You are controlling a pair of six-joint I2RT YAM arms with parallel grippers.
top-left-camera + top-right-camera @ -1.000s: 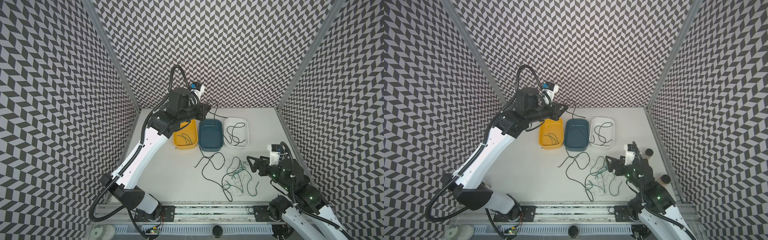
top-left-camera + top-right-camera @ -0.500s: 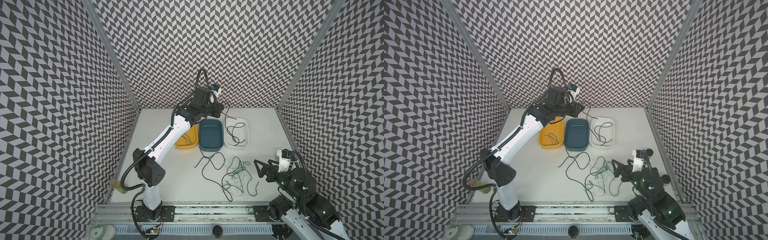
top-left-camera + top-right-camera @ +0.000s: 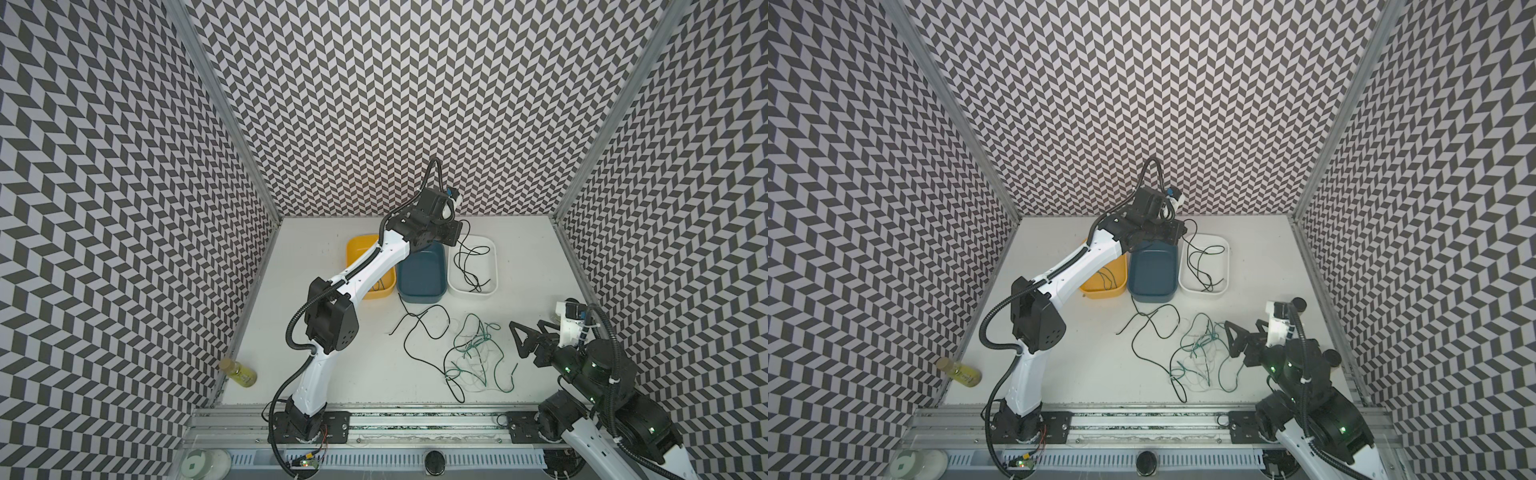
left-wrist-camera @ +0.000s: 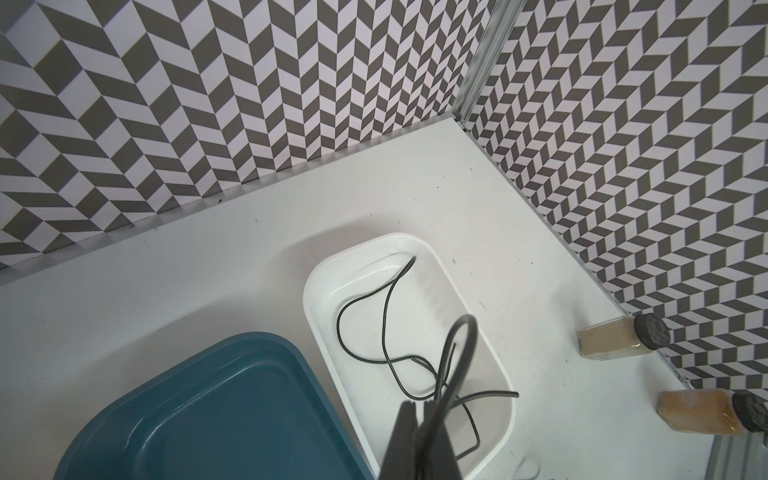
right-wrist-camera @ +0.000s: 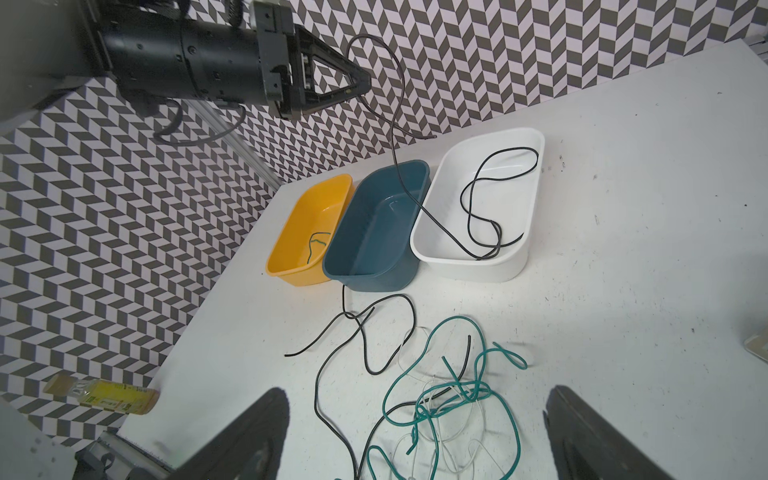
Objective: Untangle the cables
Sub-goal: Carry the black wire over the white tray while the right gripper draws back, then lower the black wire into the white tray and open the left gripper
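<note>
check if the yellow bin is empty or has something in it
Not empty: a green cable lies inside the yellow bin.

**Lighting and image quality.** Bright, even, diffuse light from above fills all four views. The white table (image 3: 365, 386) is nearly washed out, and the white tray (image 4: 419, 291) casts only a soft, pale shadow. A faint sheen marks the blue tray (image 4: 216, 415). Both top views are sharp, with the wall chevrons stretching toward the edges. In the wrist views, the closed left gripper (image 4: 419, 415), the black cable (image 4: 463, 345) it pinches and the spread right gripper (image 5: 415, 392) sit out of focus close to the lens.
</note>
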